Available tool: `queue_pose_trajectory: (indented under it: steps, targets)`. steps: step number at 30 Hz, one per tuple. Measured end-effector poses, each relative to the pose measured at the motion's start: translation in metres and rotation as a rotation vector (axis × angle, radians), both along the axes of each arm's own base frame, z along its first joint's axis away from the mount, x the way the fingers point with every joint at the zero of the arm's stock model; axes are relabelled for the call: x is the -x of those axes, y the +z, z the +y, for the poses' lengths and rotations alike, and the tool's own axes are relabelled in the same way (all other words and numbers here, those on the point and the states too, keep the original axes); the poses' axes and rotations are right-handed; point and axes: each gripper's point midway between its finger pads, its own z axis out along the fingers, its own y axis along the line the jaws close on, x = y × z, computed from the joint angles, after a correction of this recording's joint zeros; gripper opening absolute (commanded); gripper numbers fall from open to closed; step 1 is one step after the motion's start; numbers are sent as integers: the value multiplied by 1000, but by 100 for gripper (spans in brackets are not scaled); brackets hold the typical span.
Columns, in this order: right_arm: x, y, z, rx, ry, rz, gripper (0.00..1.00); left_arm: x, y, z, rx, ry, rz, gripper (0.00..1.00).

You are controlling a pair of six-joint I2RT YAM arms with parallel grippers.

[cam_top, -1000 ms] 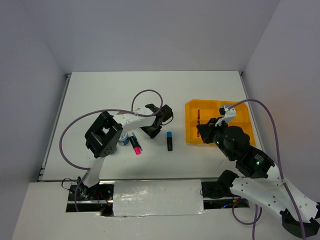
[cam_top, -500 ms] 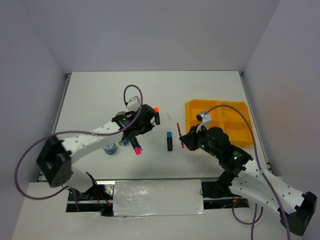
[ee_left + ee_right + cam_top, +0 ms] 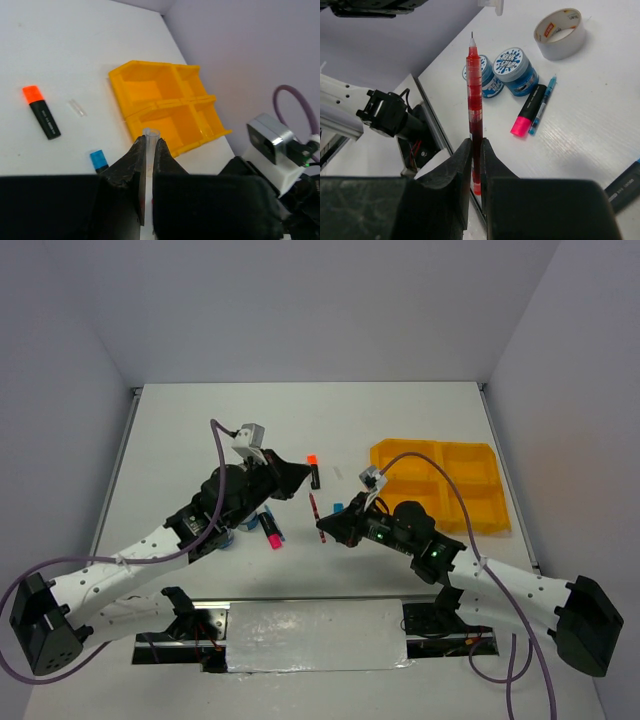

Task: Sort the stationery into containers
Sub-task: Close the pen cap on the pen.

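My right gripper (image 3: 475, 145) is shut on a thin red pen (image 3: 474, 95) and holds it off the table, left of the yellow tray (image 3: 470, 505); the top view shows that gripper (image 3: 325, 526) and the pen (image 3: 312, 507). My left gripper (image 3: 150, 142) is shut on a clear pen cap (image 3: 149, 135); in the top view it (image 3: 296, 476) hovers near the orange-capped highlighter (image 3: 314, 472). On the table lie two blue-white tubs (image 3: 516, 71), a grey tape ring (image 3: 560, 32), a pink-capped highlighter (image 3: 527, 116) and a blue pen (image 3: 543, 102). A blue-capped highlighter (image 3: 98, 160) lies by the right gripper.
A second small clear cap (image 3: 77, 107) lies on the table between the orange highlighter (image 3: 41, 111) and the tray (image 3: 150, 92), whose four compartments look bare. The left arm hides the tape and part of the tubs in the top view.
The right gripper has carried the red pen left, from over the tray to mid-table. The left arm has risen high, its gripper drawing back slightly left of the orange highlighter.
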Motion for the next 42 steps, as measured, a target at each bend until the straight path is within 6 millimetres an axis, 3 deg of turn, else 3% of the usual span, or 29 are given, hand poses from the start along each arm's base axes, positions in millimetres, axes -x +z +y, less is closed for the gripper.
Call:
queue_pose_trajectory:
  steps: [6,15,42]
  targets:
    - [5,-4,14,-4,4,10,0,9,15,-4,50,-58,-81,0]
    - [-4,13,7,-50,-72,-25,0,13,35,-3,106,-70,-141,0]
    - [-4,22,8,-59,-79,-48,0,14,21,-4,83,-84,-141,0]
